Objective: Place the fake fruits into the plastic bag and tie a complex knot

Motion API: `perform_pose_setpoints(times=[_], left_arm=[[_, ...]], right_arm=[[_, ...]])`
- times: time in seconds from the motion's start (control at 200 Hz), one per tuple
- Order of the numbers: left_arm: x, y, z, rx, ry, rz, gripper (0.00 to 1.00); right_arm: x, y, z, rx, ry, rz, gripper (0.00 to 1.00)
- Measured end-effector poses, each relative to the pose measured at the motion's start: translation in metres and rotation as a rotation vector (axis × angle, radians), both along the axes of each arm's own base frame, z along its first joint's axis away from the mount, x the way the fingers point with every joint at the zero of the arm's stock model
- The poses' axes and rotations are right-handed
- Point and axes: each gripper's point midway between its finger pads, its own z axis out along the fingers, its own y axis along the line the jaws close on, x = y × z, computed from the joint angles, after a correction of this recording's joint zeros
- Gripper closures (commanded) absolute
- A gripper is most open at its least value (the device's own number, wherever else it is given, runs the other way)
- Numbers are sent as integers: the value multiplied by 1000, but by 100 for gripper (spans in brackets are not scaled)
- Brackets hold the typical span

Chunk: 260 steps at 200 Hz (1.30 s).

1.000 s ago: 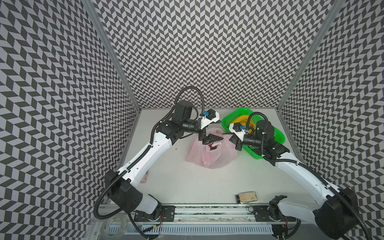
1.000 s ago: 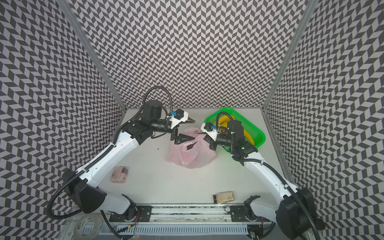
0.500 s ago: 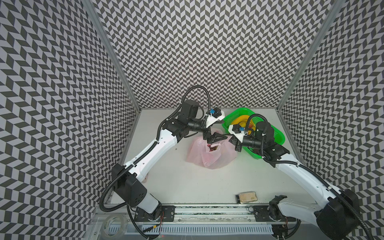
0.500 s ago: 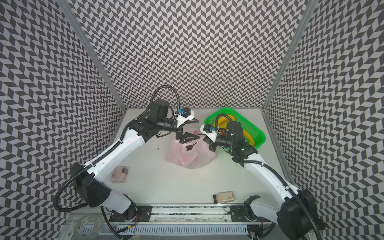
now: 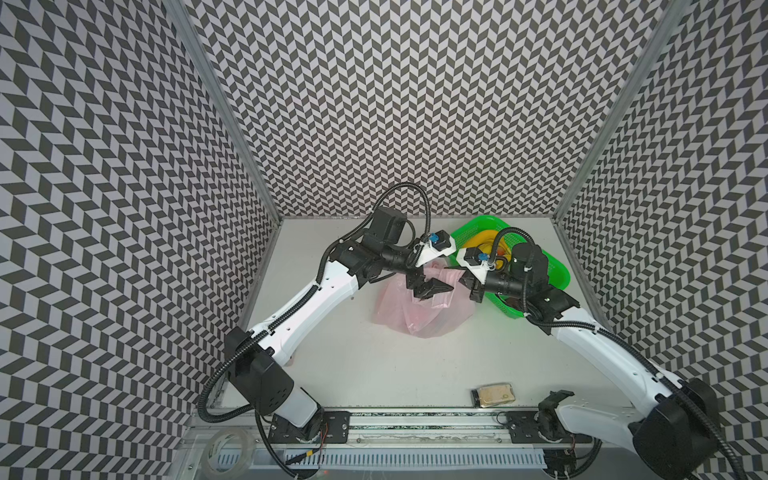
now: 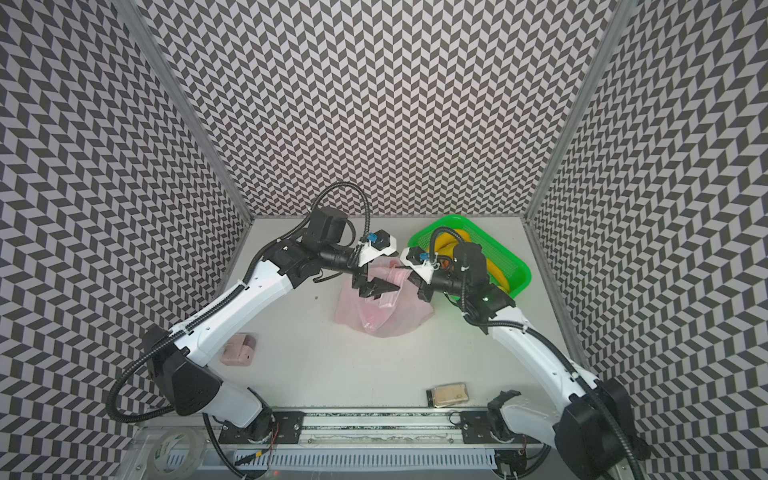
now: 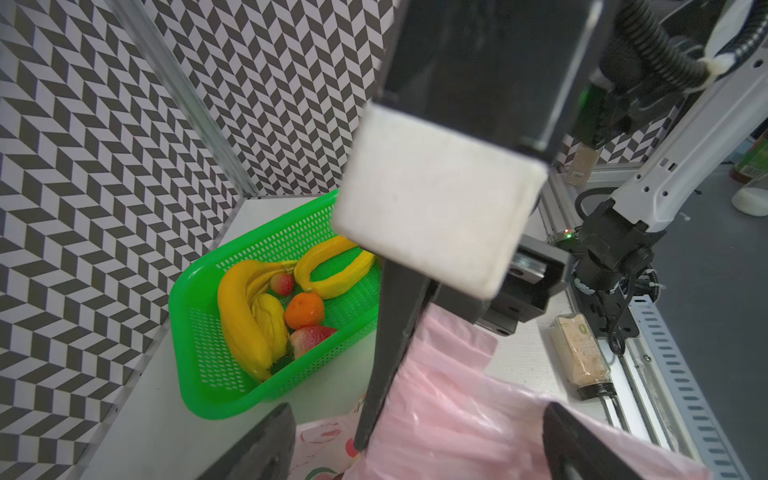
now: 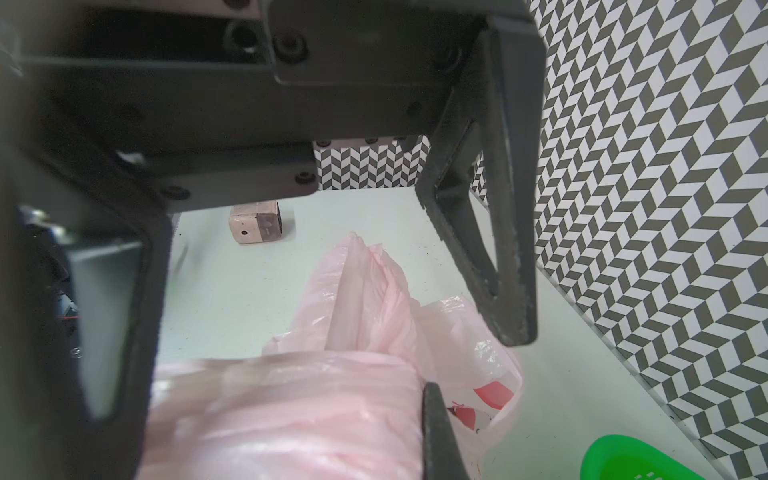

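Observation:
The pink plastic bag (image 5: 419,309) (image 6: 382,309) lies slumped mid-table. My right gripper (image 5: 464,279) (image 6: 415,279) is shut on the bag's bunched handle (image 8: 291,415); only one of its fingers (image 8: 440,436) shows beside the plastic. My left gripper (image 5: 432,289) (image 6: 380,289) hangs open just above the bag, fingers (image 7: 257,449) wide apart, with the stretched handle (image 7: 457,415) running between them untouched. The fake fruits lie in the green basket (image 7: 208,374): bananas (image 7: 237,307), an orange (image 7: 304,309), round reddish fruits. No knot shows.
The green basket (image 5: 555,270) (image 6: 515,266) stands at the back right, under my right forearm. A pink block (image 6: 239,349) (image 8: 255,222) sits at the left. A small tan-filled bottle (image 5: 494,392) (image 6: 448,395) lies near the front rail. A tape roll (image 6: 176,446) rests below the table's edge.
My left arm has dipped a little, keeping its open gripper over the bag close to the right gripper. The right gripper has kept its hold and barely moved.

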Motion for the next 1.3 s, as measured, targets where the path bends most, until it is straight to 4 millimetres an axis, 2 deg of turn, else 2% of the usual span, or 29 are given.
perform_pose_setpoints(times=[0.315, 0.526, 0.651, 0.871, 0.986, 1.302], left_arm=[[14, 4, -9, 46, -20, 77, 17], [19, 4, -24, 75, -3, 93, 21], [20, 5, -33, 93, 6, 101, 27], [24, 9, -35, 99, 10, 112, 40], [28, 11, -39, 108, 18, 115, 43], [27, 17, -46, 121, 46, 98, 80]], right_arm=[[0, 1, 0, 2, -3, 1, 100], [-1, 0, 0, 2, -4, 1, 100], [-2, 0, 0, 4, -6, 1, 100], [-3, -1, 0, 5, -9, 0, 100], [-3, 0, 1, 9, -11, 0, 100], [-4, -1, 0, 17, -9, -1, 100]])
